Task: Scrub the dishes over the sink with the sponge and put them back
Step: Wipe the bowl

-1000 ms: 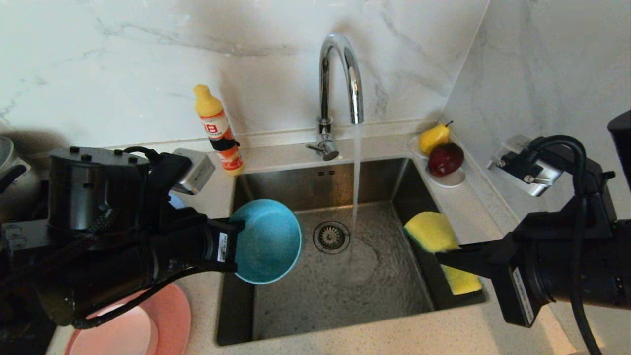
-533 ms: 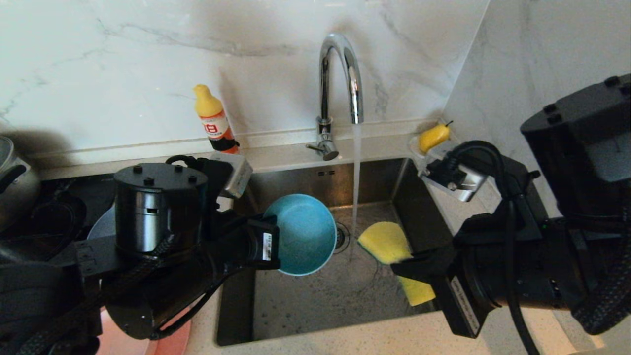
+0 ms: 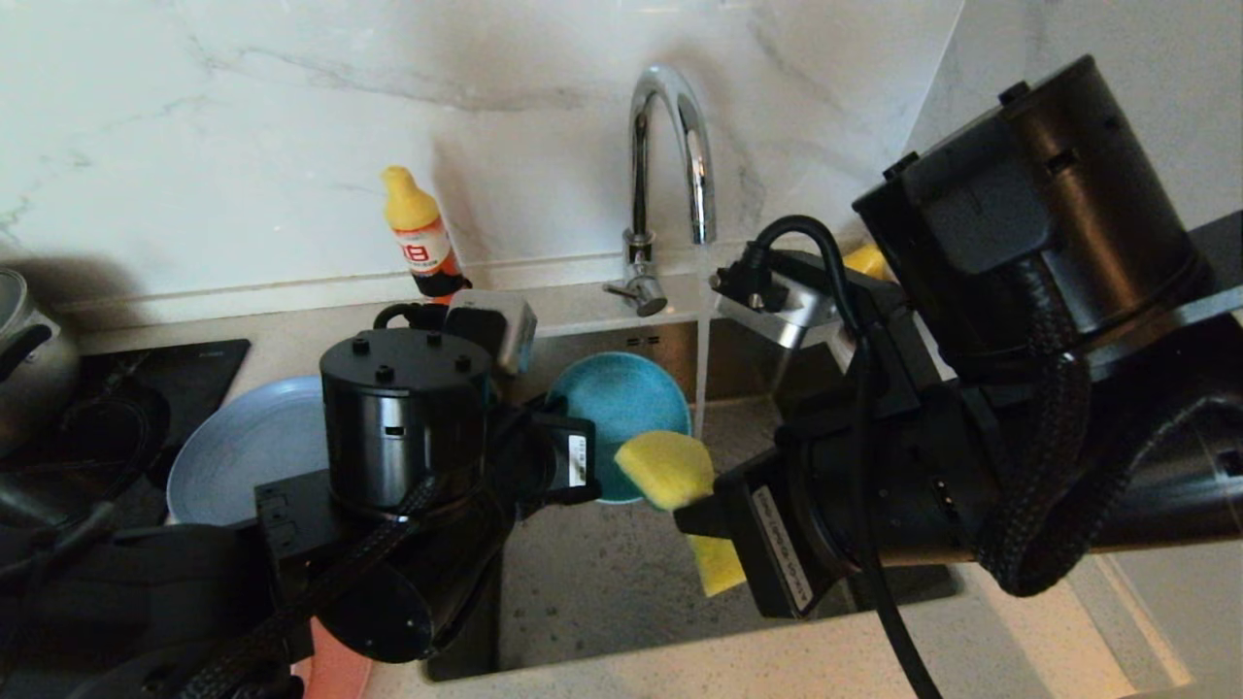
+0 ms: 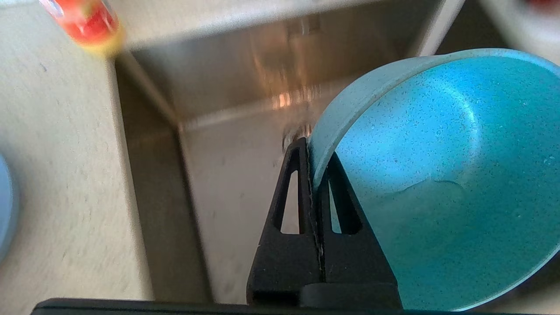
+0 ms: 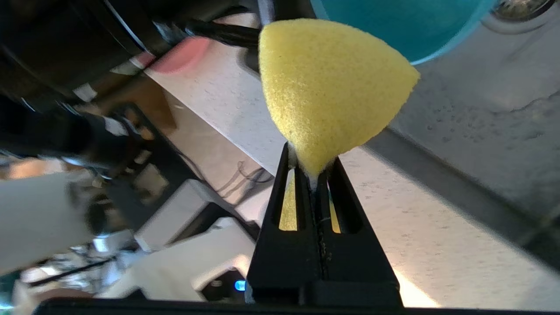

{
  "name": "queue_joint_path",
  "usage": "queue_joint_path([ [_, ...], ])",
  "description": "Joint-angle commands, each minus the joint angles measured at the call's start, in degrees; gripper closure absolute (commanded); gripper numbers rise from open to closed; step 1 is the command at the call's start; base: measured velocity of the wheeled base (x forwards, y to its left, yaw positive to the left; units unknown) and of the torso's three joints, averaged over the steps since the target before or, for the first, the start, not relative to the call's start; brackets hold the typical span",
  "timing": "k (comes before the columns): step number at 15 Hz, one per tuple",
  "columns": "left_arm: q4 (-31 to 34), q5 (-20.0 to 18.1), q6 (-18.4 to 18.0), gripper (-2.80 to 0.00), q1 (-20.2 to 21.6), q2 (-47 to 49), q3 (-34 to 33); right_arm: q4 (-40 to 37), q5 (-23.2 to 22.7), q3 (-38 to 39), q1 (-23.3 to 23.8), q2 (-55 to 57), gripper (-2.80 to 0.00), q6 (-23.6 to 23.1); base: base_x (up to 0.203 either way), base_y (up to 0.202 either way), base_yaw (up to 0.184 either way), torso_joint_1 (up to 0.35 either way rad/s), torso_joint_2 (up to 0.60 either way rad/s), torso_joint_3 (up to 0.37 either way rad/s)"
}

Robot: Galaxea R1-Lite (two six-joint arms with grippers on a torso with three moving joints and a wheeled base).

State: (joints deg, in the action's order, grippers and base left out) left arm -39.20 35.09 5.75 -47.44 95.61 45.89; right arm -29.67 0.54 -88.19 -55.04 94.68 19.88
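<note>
Blocking much of the head view, both arms are crowding over the sink [image 3: 602, 592], so its drain is hidden and only part of the floor is showing. The right arm's bulk is covering the corner behind it, where just a sliver of something yellow [image 3: 864, 260] is peeking out, too little to identify. The left pincer [image 4: 314, 144] is pinching the bowl's [image 3: 621, 408] rim, fingers pressed tight on the thin wall, and is holding the bowl tilted on edge above the basin, its teal inside facing the right arm. The right pincer [image 5: 313, 168] is clamping the sponge [image 3: 665, 468] hard at its middle, so the yellow foam is bulging out ahead of the fingers and a second lobe is hanging below; whether the foam is touching the bowl or just beside its lower rim is hard to make out. Water is running from the tap [image 3: 670, 146] in a thin stream just to the right of the bowl. On the desk [image 3: 291, 345] to the left, a grey-blue plate [image 3: 243, 437] is lying half hidden by the left arm, and a pink plate [image 3: 335, 670] is showing only as a sliver at the lower edge. A yellow-capped bottle [image 3: 419, 233] is standing against the wall, and a pot [image 3: 24, 340] is being cut off at the far left.
</note>
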Motion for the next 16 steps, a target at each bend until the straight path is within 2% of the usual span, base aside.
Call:
queue_joint_path([
  [1, -0.70, 0.68, 0.06, 0.00, -0.38, 1.16, 0.55, -2.49, -2.24, -4.15, 0.20, 3.91, 0.00, 2.91, 0.000, 0.000, 0.000, 0.000, 0.00, 0.000],
  [5, -0.85, 0.60, 0.40, 0.00, -0.38, -0.08, -0.52, -2.64, -6.59, -4.43, 3.43, 4.81, 0.00, 6.66, 0.000, 0.000, 0.000, 0.000, 0.00, 0.000],
  [8, -5.47, 0.59, 0.40, 0.00, -0.30, 0.05, -1.72, -2.82, -10.05, -5.28, 6.13, 4.47, 0.00, 8.81, 0.000, 0.000, 0.000, 0.000, 0.00, 0.000],
  [13, -6.90, 0.51, 0.31, 0.00, -0.43, -0.49, -3.14, -4.42, -16.40, -8.99, 7.45, 5.15, 0.00, 14.77, 0.000, 0.000, 0.000, 0.000, 0.00, 0.000],
  [16, -10.46, 0.51, 0.31, 0.00, -0.73, -0.54, -4.45, -5.59, -17.05, -12.14, 8.31, 7.11, 0.00, 17.33, 0.000, 0.000, 0.000, 0.000, 0.00, 0.000],
])
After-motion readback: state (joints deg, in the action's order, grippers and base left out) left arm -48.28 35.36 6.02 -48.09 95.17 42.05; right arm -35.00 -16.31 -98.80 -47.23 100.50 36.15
